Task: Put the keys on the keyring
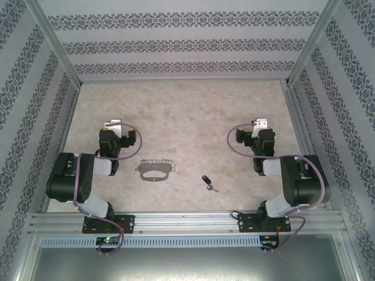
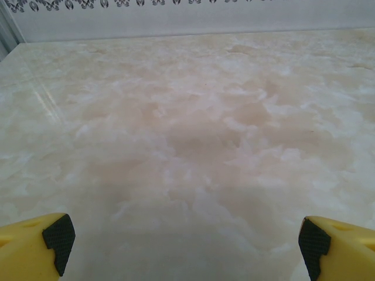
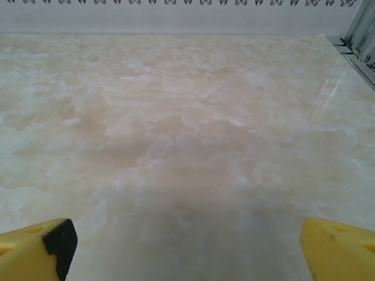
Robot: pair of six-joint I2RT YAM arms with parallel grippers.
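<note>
On the table (image 1: 187, 111), the keyring (image 1: 156, 170) lies flat, and the key (image 1: 208, 182) rests near its right side, not touching. Beyond the keyring, the left end effector (image 2: 187, 240) and the right end effector (image 3: 187, 243) both stand wide open, empty.

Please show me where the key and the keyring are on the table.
key (image 1: 206, 180): top external view, on its black plastic head.
keyring (image 1: 156, 165): top external view, on the long edge carrying the small rings.
</note>
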